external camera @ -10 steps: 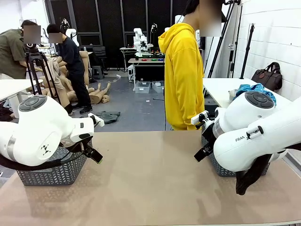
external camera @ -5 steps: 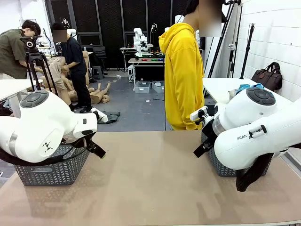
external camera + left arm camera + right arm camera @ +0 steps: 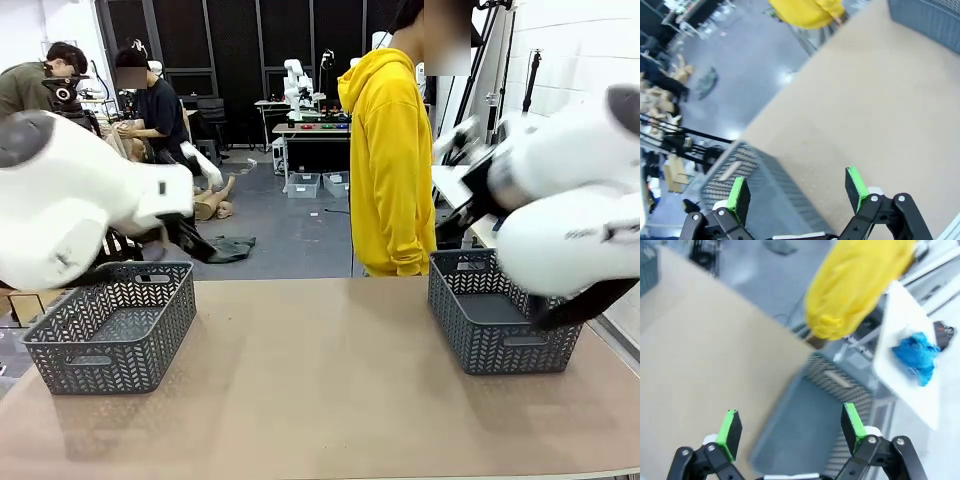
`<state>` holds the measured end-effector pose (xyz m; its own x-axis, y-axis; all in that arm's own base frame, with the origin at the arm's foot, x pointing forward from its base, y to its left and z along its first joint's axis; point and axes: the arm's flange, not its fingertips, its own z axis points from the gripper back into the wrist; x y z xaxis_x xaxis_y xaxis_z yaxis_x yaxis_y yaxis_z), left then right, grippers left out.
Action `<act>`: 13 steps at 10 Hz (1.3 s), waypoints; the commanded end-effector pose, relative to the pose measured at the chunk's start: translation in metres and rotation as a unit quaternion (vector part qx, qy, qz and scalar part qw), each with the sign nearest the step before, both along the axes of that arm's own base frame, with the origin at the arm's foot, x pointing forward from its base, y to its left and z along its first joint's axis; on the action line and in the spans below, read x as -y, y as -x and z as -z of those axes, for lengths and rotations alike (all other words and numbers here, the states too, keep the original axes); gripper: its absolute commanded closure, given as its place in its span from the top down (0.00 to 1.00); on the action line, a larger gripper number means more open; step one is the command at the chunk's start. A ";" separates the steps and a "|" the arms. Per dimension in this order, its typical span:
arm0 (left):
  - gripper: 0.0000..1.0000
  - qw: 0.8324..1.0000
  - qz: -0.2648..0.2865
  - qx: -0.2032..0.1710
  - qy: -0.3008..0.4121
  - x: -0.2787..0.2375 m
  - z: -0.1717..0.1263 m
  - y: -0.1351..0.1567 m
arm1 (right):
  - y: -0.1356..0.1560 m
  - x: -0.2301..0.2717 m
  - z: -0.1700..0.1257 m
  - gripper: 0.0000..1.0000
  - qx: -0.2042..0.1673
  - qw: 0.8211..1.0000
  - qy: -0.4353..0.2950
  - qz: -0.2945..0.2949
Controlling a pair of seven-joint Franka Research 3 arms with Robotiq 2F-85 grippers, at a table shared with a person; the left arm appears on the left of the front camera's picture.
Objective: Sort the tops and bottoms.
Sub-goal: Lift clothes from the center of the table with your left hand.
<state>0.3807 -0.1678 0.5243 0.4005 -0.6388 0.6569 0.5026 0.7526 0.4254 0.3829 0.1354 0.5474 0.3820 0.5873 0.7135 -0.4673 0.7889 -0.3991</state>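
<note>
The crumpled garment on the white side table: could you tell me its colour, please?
The garment is turquoise-blue, seen best in the right wrist view.

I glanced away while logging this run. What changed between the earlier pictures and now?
The left gripper and right gripper rose high, open and empty throughout, uncovering the left basket and right basket. Baskets and the person kept their places.
</note>
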 end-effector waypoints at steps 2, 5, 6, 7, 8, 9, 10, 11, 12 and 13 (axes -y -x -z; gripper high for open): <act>1.00 0.998 -0.055 0.000 -0.027 -0.087 -0.050 -0.005 | 0.013 0.077 -0.059 1.00 0.057 0.990 0.005 0.127; 1.00 0.989 -0.129 -0.061 0.036 -0.242 -0.054 -0.017 | 0.022 0.198 -0.063 1.00 0.064 0.965 -0.038 0.251; 1.00 0.983 -0.153 -0.083 0.061 -0.288 -0.042 -0.014 | 0.026 0.236 -0.045 1.00 0.055 0.956 -0.059 0.282; 1.00 0.976 -0.173 -0.095 0.088 -0.327 -0.028 -0.008 | 0.031 0.268 -0.021 1.00 0.034 0.943 -0.074 0.322; 1.00 0.970 -0.188 -0.101 0.120 -0.357 -0.011 0.000 | 0.043 0.295 0.001 1.00 0.028 0.930 -0.091 0.354; 1.00 0.966 -0.197 -0.103 0.132 -0.375 0.001 0.002 | 0.048 0.308 0.016 1.00 0.030 0.925 -0.117 0.361; 1.00 0.964 -0.195 -0.111 0.145 -0.384 0.009 0.002 | 0.048 0.311 0.028 1.00 0.024 0.922 -0.126 0.364; 1.00 0.963 -0.195 -0.119 0.140 -0.379 0.012 -0.002 | 0.042 0.309 0.035 1.00 0.015 0.927 -0.125 0.352; 1.00 0.963 -0.210 -0.108 0.132 -0.386 0.010 0.017 | 0.037 0.333 0.000 1.00 0.007 0.925 -0.103 0.365; 1.00 0.963 -0.210 -0.108 0.132 -0.386 0.010 0.017 | 0.037 0.333 0.000 1.00 0.007 0.925 -0.103 0.365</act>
